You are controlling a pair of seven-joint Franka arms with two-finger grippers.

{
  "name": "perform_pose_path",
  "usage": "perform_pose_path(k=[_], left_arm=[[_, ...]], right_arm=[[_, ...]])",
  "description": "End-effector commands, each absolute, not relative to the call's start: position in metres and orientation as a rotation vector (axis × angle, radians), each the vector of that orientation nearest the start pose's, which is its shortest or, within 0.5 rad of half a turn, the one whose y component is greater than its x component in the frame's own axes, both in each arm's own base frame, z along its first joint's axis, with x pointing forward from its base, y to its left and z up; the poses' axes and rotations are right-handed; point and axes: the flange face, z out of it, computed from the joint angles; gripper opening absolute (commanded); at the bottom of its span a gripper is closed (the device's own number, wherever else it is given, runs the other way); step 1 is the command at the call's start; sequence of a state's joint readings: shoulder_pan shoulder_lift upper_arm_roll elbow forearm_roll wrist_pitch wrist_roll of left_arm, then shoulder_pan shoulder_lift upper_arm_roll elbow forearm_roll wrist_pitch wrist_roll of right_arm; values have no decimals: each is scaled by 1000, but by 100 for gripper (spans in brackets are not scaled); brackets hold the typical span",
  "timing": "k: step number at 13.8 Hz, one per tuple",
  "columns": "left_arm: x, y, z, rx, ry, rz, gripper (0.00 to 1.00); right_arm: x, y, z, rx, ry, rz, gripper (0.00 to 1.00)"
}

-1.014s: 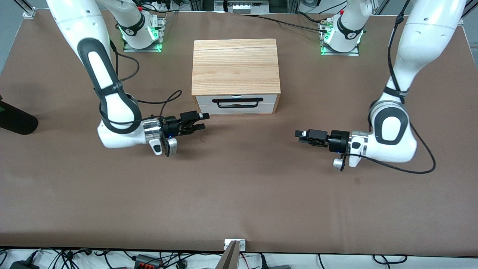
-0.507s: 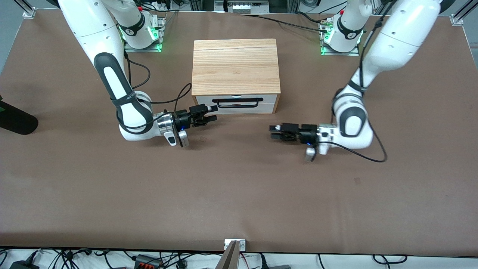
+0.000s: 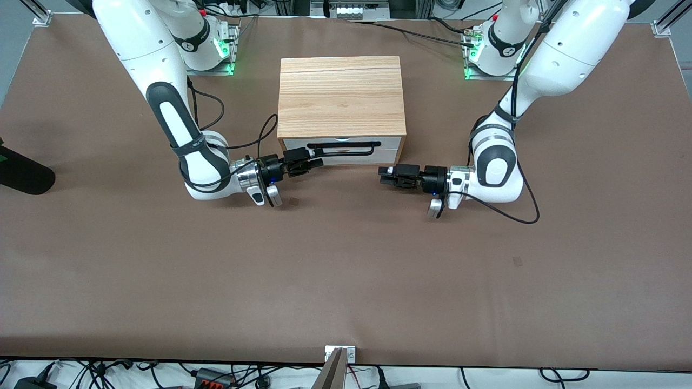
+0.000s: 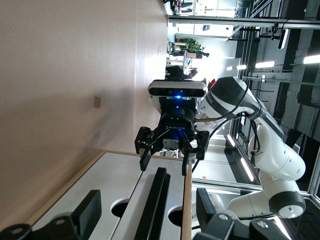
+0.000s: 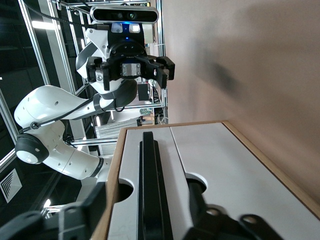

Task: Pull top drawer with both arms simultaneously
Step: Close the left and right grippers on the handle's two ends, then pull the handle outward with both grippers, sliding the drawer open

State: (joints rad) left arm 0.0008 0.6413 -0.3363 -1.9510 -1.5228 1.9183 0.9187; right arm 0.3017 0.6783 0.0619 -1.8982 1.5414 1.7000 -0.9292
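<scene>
Both hands empty, fingers apart: right hand (image 3: 316,160) at the top drawer's (image 3: 343,151) handle (image 3: 343,145), left hand (image 3: 383,176) short; uneven pull risks racking it.

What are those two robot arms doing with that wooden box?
Both arms are reaching for the long black handle on the top drawer of the wooden cabinet. The right gripper has its open fingers at one end of the handle. The left gripper, also open, is over the table in front of the drawer, not yet touching the handle. The drawer is shut, so no pulling has started.
</scene>
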Motion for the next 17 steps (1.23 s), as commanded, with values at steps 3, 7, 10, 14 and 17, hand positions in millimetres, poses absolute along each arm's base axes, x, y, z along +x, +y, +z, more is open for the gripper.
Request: perform_pose_path(k=[3, 7, 10, 14, 17], left_arm=[[502, -262, 180, 1655, -57, -91, 71], [485, -275, 176, 1626, -52, -89, 58], [481, -275, 173, 1627, -65, -78, 49], [472, -277, 170, 1623, -68, -88, 38], [472, -277, 169, 1622, -68, -90, 31]], right_arm=[[509, 301, 166, -1611, -185, 305, 59], [503, 304, 163, -1611, -188, 315, 46], [502, 306, 163, -1610, -199, 311, 27], [501, 307, 163, -1611, -196, 317, 2], [503, 307, 164, -1611, -192, 318, 0]])
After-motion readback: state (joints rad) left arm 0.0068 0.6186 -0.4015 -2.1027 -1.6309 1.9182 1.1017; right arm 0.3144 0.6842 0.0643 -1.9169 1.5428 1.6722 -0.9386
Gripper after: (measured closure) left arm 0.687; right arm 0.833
